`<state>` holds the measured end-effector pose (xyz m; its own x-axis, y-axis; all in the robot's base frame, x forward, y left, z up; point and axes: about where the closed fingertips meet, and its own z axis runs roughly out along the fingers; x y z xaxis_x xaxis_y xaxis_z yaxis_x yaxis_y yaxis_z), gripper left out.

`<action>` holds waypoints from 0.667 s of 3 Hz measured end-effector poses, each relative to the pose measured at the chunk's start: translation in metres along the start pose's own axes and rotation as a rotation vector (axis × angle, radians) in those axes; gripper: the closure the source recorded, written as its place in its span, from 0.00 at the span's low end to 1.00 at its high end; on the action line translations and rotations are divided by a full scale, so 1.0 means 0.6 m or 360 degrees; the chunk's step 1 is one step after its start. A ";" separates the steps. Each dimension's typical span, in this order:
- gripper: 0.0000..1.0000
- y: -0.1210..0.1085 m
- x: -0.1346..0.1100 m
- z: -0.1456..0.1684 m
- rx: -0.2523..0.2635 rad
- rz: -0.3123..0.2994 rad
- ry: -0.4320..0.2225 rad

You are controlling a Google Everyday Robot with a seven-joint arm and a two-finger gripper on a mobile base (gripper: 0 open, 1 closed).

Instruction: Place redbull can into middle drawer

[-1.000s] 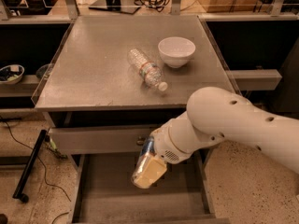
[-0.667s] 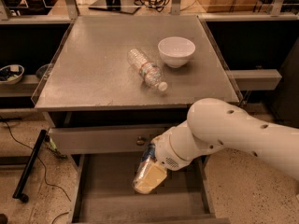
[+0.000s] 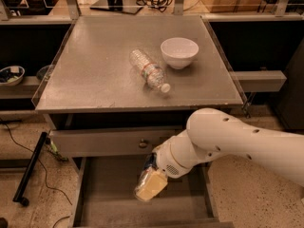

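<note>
Wide, shallow grey middle drawer [image 3: 105, 198], open beneath the knobbed grey drawer front [image 3: 95, 141]: bare floor to the left and near, low walls on each side. My cream gripper [image 3: 151, 185] hangs over its centre; it holds the can. Only a sliver of the slim blue-and-silver redbull can [image 3: 149, 162] shows behind it. Risk: released high, the can tips and rolls.
</note>
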<state>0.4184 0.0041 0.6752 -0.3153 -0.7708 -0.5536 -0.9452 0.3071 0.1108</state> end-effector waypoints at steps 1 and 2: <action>1.00 0.001 0.011 0.016 0.0007 0.0011 0.0002; 1.00 -0.006 0.031 0.040 0.0013 0.0063 -0.0002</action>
<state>0.4180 0.0024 0.6446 -0.3522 -0.7572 -0.5501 -0.9313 0.3419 0.1256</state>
